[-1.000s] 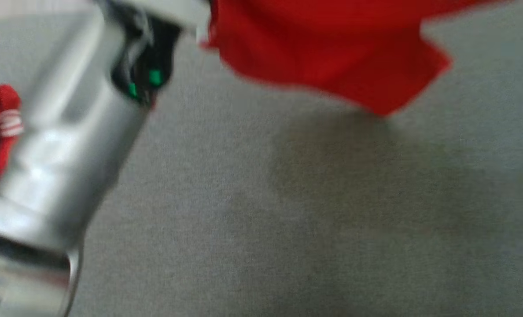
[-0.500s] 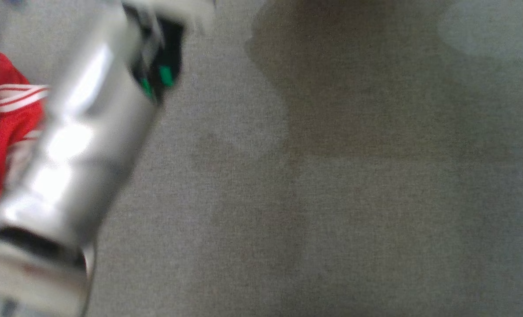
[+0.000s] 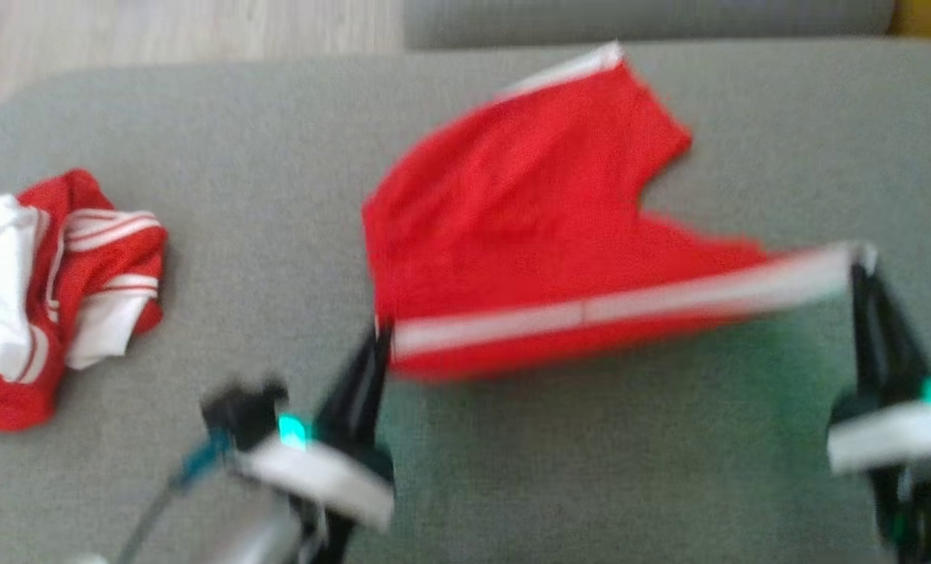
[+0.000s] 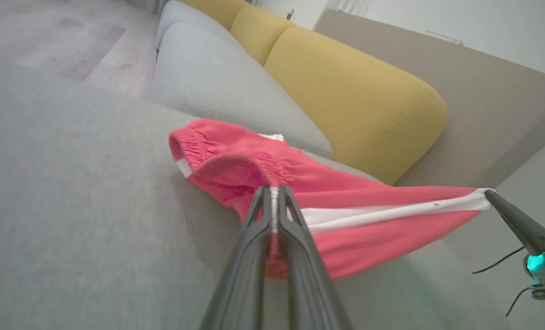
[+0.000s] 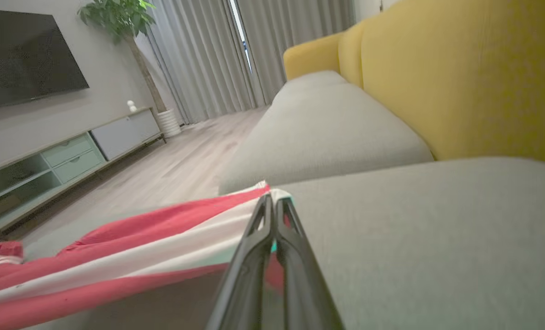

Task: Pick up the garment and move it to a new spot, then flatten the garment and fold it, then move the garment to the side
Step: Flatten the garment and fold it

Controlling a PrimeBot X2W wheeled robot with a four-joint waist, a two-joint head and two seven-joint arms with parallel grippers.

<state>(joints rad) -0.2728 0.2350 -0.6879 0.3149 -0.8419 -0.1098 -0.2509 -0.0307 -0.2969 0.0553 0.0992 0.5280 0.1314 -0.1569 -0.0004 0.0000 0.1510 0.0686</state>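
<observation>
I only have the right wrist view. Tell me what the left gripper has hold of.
Observer: The left gripper is shut on the red shorts, at the gathered waistband end of the white stripe.
Operator: Now report how the rest of the cloth lies.
Observer: The striped edge is stretched between it and the right gripper; the far leg looks to rest on the grey cushion.

The left gripper (image 3: 378,345) and the right gripper (image 3: 859,270) are held well apart and pointed forward. Both are closed on the garment (image 3: 528,219).
</observation>
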